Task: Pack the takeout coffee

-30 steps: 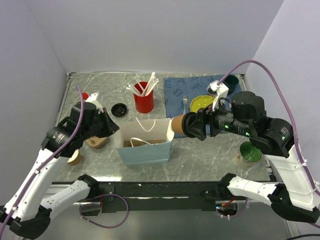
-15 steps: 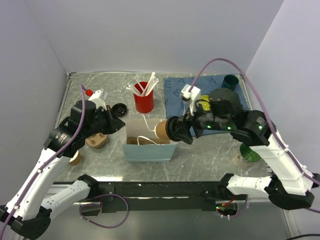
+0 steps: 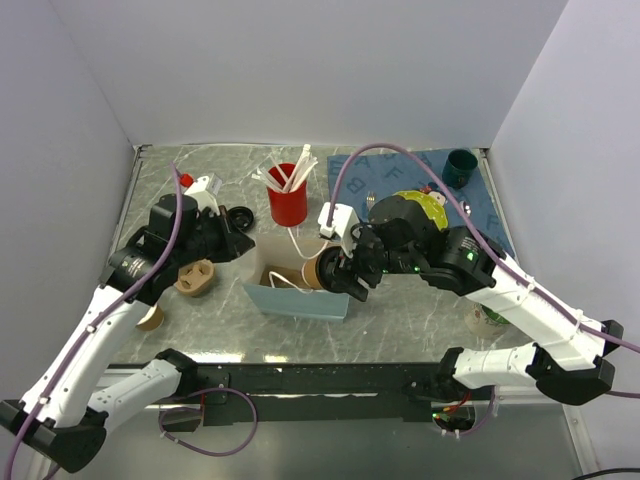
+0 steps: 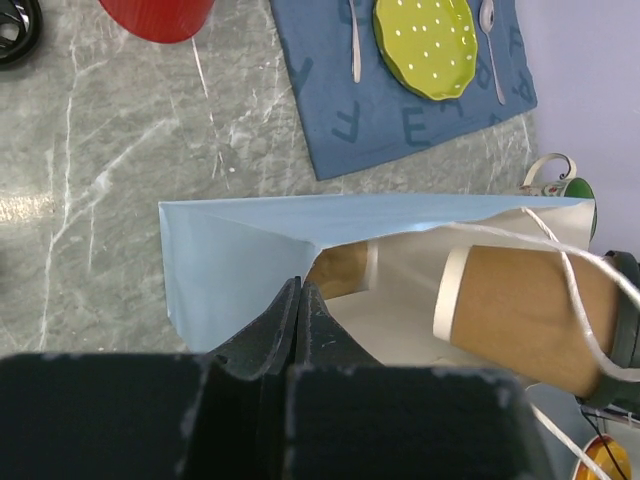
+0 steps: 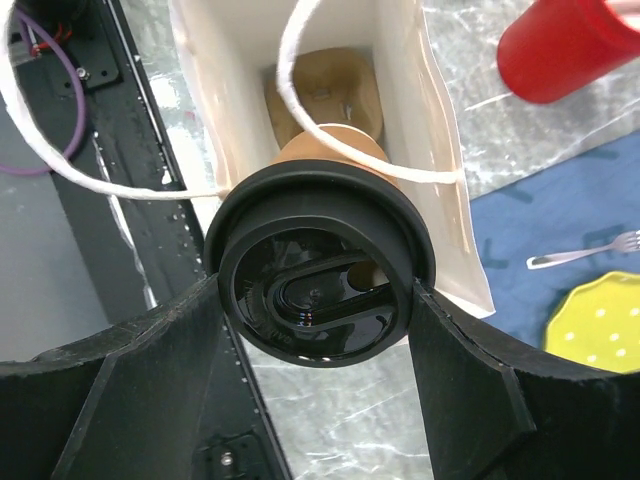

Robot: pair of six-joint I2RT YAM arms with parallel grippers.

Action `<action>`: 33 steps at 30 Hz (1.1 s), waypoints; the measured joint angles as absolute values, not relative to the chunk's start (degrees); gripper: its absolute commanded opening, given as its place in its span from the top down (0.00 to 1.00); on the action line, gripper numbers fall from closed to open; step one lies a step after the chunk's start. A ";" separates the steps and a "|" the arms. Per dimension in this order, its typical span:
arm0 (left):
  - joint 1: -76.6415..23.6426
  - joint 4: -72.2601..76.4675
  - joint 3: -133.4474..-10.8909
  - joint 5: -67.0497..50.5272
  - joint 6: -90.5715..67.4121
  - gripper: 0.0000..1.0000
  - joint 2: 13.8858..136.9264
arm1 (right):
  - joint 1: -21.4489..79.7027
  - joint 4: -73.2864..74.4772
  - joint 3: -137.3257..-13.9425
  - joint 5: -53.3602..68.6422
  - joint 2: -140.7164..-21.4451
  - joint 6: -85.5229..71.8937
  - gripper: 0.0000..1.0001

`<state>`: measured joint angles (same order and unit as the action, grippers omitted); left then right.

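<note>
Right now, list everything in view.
coffee: 1, brown, black-lidded, at bag mouth
bag: 1, blue, centre
red cup: 1, red, behind bag
loose lid: 1, black, by red cup
mat: 1, blue, back right
plate: 1, yellow-green, on mat
fork, spoon: 1 each, silver, on mat
dark cup: 1, green, back right
mug: 1, green, right
paper cup: 1, brown, near left
brown item: 1, left of bag
left gripper: shut on bag
right gripper: holds coffee
</note>
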<state>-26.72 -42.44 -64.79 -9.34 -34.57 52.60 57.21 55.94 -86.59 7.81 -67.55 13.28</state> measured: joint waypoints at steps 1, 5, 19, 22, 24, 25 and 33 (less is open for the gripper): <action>-26.55 -42.17 -64.79 -9.41 -34.44 0.99 52.71 | 57.47 55.94 -86.65 7.57 -67.57 14.00 0.58; -26.48 -41.89 -64.79 -10.68 -33.30 0.96 51.20 | 58.72 55.99 -86.65 6.28 -67.64 16.62 0.58; -26.04 -43.00 -63.68 -12.05 -29.58 0.99 49.06 | 60.40 53.98 -90.50 3.77 -77.32 21.30 0.59; -25.93 -42.65 -63.11 -12.62 -28.51 0.99 49.41 | 60.49 53.98 -90.72 3.38 -78.28 22.26 0.59; -25.89 -42.33 -63.02 -12.97 -27.68 0.99 49.50 | 60.51 54.00 -90.72 3.22 -78.74 22.65 0.59; -25.89 -42.15 -63.02 -13.26 -27.35 0.99 49.50 | 60.51 54.00 -90.72 3.20 -78.91 22.83 0.59; -25.80 -39.77 -64.18 -15.31 -24.36 0.99 49.71 | 62.06 54.98 -90.61 3.20 -79.05 21.47 0.59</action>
<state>-25.80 -39.77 -64.18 -15.31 -24.36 49.71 62.06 54.98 -90.61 3.20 -79.05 21.47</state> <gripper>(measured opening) 0.019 0.760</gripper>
